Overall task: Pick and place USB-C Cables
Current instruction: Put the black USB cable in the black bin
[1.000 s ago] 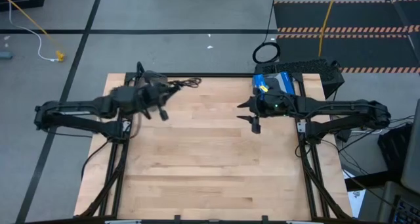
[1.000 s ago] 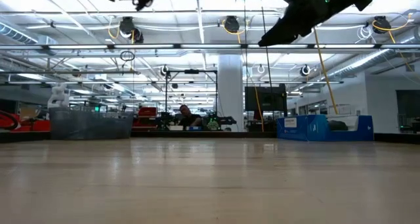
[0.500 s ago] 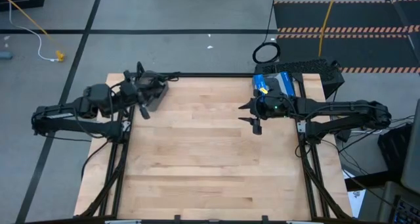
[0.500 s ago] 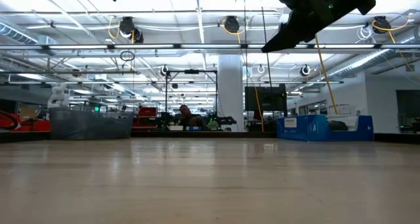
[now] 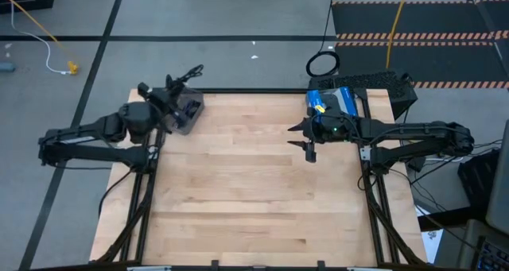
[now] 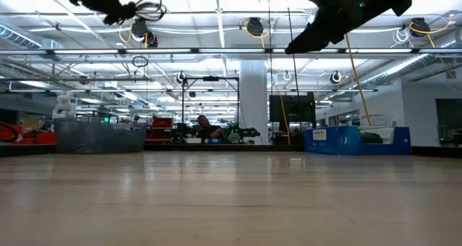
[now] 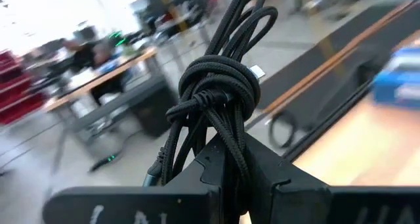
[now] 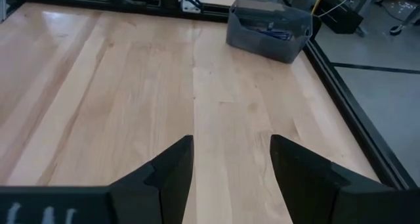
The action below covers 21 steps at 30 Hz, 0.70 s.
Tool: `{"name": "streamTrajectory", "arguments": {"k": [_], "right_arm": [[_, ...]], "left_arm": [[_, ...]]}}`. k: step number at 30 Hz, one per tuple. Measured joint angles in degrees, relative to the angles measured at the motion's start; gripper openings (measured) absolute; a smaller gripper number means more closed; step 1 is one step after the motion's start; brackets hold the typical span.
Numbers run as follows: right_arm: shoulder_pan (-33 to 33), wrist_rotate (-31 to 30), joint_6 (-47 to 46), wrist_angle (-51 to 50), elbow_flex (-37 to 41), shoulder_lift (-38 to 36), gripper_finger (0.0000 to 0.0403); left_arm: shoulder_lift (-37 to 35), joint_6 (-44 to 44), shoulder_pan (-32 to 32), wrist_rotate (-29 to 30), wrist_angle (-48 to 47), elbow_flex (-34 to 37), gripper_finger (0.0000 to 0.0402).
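My left gripper point(image 5: 173, 90) is raised over the table's far left corner, shut on a black coiled USB-C cable bundle point(image 5: 189, 71). The low view shows this bundle point(image 6: 148, 6) high above the table. Below and beside the gripper a grey see-through bin point(image 5: 189, 112) stands on the table. In the right wrist view the bin point(image 8: 269, 28) has something purple-blue point(image 8: 273, 34) inside. My right gripper point(image 5: 307, 141) hovers open over the table's far right part, touching nothing. My left gripper pinches the black bundle between its two fingers point(image 7: 262, 165) just below the wrapped knot point(image 7: 220, 92). The knot and the loops point(image 7: 246, 20) stick out beyond the fingertips. The bundle is lifted clear of table and bin.
A blue box point(image 5: 334, 101) sits at the table's far right edge, close behind my right gripper. A black ring-shaped coil point(image 5: 322, 64) lies on the floor beyond the table. The wooden table top point(image 5: 254, 191) is bare in its middle and near part.
My left gripper has swung from over the table's far middle-left toward the left edge, above the grey bin. It has turned, so the cable that pointed toward the table's right now points toward the far edge. It stays shut on the cable.
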State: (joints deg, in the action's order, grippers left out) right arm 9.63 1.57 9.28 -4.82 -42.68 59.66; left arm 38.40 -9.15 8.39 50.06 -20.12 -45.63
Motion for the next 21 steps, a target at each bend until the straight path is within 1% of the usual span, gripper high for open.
{"name": "streamTrajectory", "arguments": {"k": [8,12,16,21], "right_arm": [[0.00,0.01,-0.04,-0.04,0.00,0.00,0.0196],[0.00,0.01,-0.04,-0.06,0.00,0.00,0.0196],[0.00,0.01,0.22,-0.07,0.00,0.00,0.0196],[0.00,0.01,0.33,-0.15,-0.02,0.00,0.0196]], "left_arm": [[3.38,9.16,10.22,0.99,-9.22,0.00,0.0033],[5.93,11.48,15.30,0.22,-10.31,0.00,0.0033],[8.82,11.93,21.08,-5.59,-9.99,0.00,0.0033],[12.73,15.63,28.40,-14.35,-13.22,0.00,0.0033]]}}
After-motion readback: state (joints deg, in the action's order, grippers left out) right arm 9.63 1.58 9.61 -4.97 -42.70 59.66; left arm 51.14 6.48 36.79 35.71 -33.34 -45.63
